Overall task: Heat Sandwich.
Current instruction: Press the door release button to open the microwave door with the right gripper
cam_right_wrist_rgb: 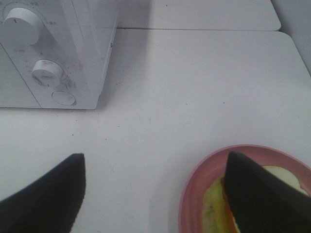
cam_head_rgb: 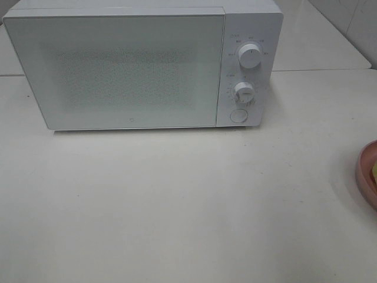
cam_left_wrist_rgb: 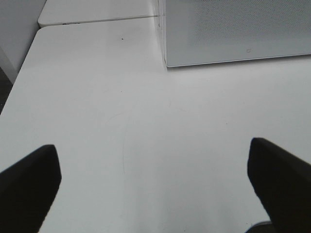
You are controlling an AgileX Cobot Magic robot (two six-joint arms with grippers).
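One sandwich (cam_right_wrist_rgb: pixel 215 206) on pink plate (cam_right_wrist_rgb: pixel 193 187), orientation unclear

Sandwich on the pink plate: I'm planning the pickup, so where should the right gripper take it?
Probably across two opposite sides, coming straight down. The square white-bread sandwich lies flat on the round pink plate, whose raised rim hinders a sideways approach. Part of it is hidden.
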